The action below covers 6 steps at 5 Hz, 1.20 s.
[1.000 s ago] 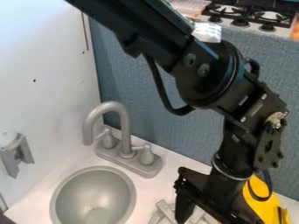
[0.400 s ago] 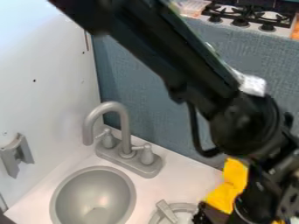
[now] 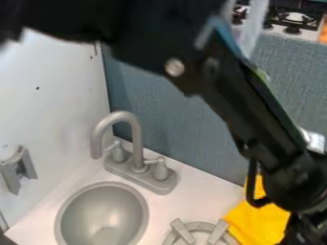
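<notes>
Plain yellow marked the cloth (image 3: pixel 256 224) at 5 o'clock. The arm (image 3: pixel 239 103) was black, with a blue streak toward 12 and a whitish patch at 3. Flat grey coloured the faucet (image 3: pixel 135 143) and bracket (image 3: pixel 11 171) at 8, and the sink (image 3: pixel 102 213) at 7. The counter (image 3: pixel 191 194) was white, as was the side wall (image 3: pixel 51 115) at 9, dotted dark. The backdrop (image 3: pixel 290 81) at 2 was blue-grey, finely flecked like weave; the stove grates (image 3: pixel 306 21) between 1 and 2 were black.

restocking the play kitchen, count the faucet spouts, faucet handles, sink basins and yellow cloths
faucet spout: 1
faucet handles: 2
sink basin: 1
yellow cloth: 1
total: 5
</notes>
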Each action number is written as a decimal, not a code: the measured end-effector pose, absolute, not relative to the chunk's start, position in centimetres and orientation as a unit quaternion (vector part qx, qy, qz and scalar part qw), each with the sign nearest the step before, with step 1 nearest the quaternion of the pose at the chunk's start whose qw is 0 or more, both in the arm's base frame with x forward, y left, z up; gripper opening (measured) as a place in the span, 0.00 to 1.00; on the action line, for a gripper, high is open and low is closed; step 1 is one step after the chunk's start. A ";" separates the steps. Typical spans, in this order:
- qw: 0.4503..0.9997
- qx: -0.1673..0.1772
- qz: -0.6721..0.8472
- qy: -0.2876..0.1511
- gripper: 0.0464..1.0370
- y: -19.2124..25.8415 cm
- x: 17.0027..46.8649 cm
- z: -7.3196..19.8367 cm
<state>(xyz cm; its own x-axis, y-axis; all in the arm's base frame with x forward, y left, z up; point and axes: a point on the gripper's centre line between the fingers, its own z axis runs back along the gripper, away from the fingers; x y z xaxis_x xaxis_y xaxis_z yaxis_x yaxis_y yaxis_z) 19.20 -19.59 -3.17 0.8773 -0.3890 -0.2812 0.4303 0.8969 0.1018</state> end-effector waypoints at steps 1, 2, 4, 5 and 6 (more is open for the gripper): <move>0.961 0.089 -0.220 0.140 0.96 -20.0 19.4 -4.3; 0.960 0.094 -0.221 0.144 0.96 -20.2 19.6 -5.3; 0.960 0.103 -0.222 0.136 0.74 -20.1 20.1 -6.0; 0.960 0.098 -0.230 0.128 0.43 -20.1 20.2 -6.3; 0.958 0.091 -0.243 0.123 0.18 -20.1 20.2 -6.5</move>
<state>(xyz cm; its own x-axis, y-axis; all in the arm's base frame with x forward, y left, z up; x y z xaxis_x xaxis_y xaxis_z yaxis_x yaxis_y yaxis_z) 20.24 -20.06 -6.52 0.8518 -0.4427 -0.2801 0.4876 0.8654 0.1151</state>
